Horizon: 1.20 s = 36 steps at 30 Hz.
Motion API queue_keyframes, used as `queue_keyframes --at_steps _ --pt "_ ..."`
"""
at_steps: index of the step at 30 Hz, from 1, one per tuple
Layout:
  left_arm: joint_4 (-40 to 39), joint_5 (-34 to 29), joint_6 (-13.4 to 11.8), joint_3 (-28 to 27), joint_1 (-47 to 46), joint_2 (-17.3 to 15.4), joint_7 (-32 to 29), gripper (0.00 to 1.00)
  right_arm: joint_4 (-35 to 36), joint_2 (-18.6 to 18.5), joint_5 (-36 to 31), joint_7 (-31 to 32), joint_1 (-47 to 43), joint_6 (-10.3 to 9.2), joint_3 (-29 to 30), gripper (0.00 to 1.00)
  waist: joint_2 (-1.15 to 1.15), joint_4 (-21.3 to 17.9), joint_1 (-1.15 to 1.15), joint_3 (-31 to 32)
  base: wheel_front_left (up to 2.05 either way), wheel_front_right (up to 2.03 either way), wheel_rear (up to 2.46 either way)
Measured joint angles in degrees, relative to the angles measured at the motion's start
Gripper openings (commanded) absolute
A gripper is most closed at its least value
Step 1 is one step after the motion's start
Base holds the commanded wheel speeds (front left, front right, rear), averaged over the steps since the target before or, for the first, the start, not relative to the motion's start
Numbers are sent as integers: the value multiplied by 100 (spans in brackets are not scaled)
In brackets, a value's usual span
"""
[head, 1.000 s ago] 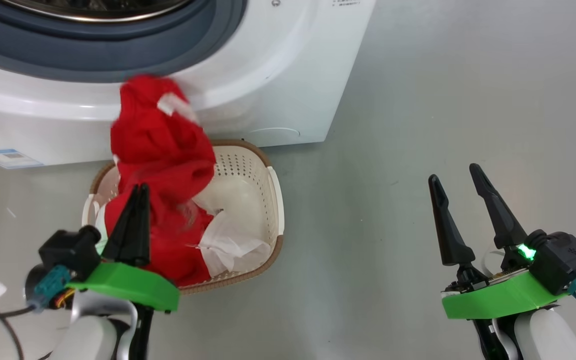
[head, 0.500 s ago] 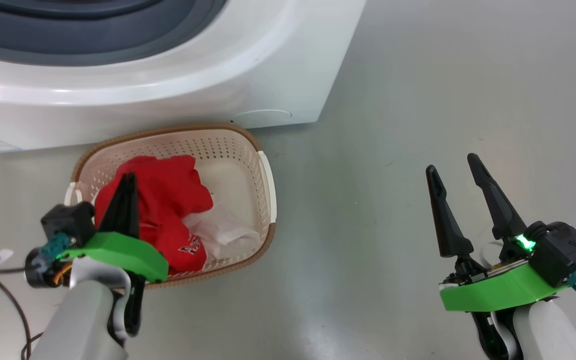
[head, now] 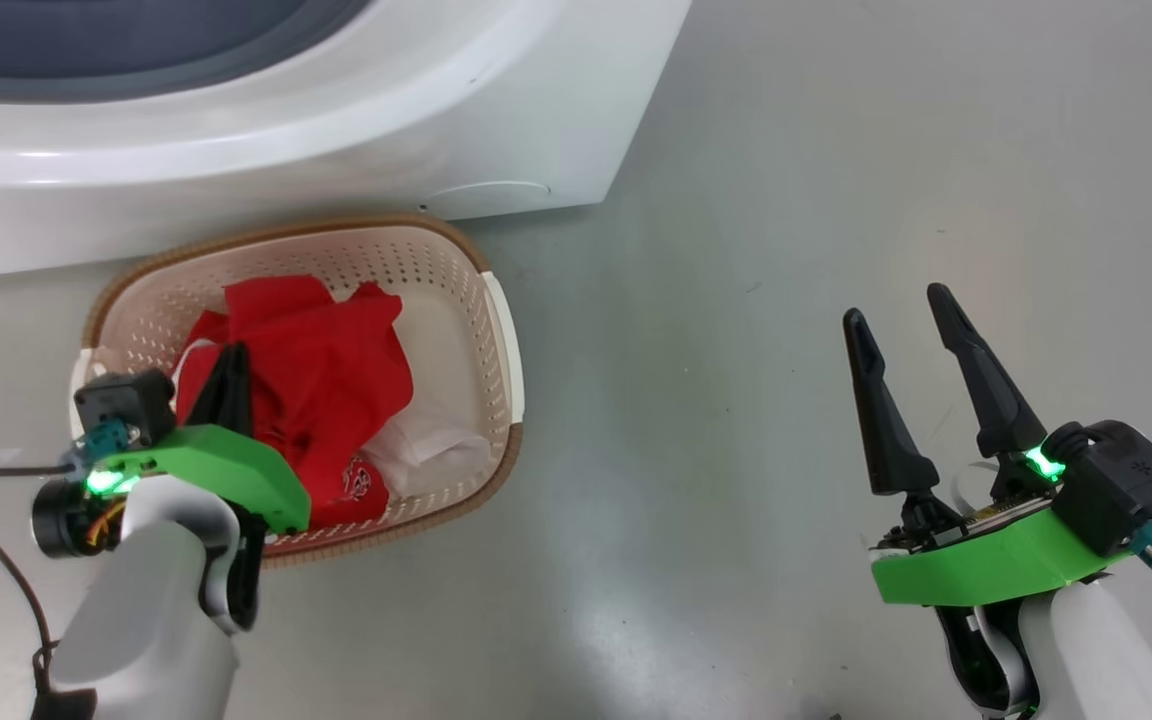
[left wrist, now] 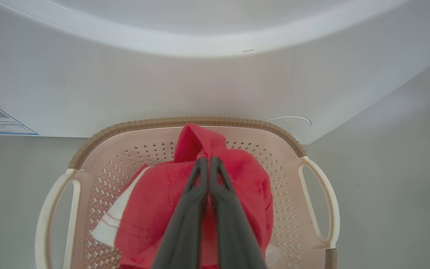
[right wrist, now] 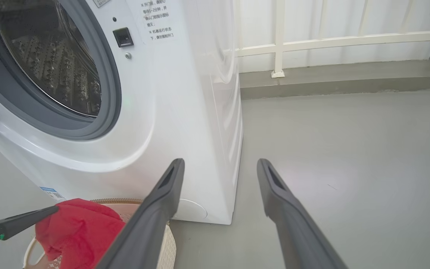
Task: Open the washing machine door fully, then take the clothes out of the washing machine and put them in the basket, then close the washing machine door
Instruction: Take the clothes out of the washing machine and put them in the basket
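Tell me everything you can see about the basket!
The basket is a small, rounded cream plastic tub dotted with little holes, with a brown woven-look rim and a pale loop handle on each side. It stands upright on the grey floor, close in front of the white washing machine; whether they touch is unclear. Red and white clothes lie heaped inside, and the shut left gripper pinches them from above.

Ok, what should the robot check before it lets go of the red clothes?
1. The clothes lie inside the basket: ok.
2. The left gripper is shut on a raised fold of the clothes: ok.
3. The basket stands upright by the washing machine: ok.
4. The right gripper is open and holds nothing: ok.
5. The drum is emptied: cannot tell, part of it is hidden.
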<state>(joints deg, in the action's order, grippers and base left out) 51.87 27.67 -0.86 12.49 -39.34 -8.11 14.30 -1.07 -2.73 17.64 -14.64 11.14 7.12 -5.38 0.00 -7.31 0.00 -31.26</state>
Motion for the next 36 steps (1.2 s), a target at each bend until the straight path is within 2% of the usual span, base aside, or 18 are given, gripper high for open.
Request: queue_keyframes --at_steps 8,15,30,33,35,36 --pt "976 -105 200 -59 -456 48 0 0 -8 1 10 0 103 0 -99 100 0 -128 0 -159 0 0 0" --pt "1528 -116 248 -79 -624 68 0 0 -11 1 52 0 103 0 -129 100 0 -253 0 -286 0 0 0" --pt "1844 -118 326 -162 -705 83 0 0 -42 1 52 0 121 0 -182 100 0 -467 0 -433 0 0 0" --pt "1876 -116 326 -178 -706 82 0 47 -53 1 52 0 124 0 -182 100 0 -460 0 -430 0 0 0" --pt "1878 -118 335 -193 -714 82 0 84 -69 1 52 0 148 0 -181 100 0 -450 0 -419 0 0 0" --pt "1882 -118 335 -193 -732 83 0 95 -76 1 52 0 183 0 -179 100 0 -442 0 -411 0 0 0"
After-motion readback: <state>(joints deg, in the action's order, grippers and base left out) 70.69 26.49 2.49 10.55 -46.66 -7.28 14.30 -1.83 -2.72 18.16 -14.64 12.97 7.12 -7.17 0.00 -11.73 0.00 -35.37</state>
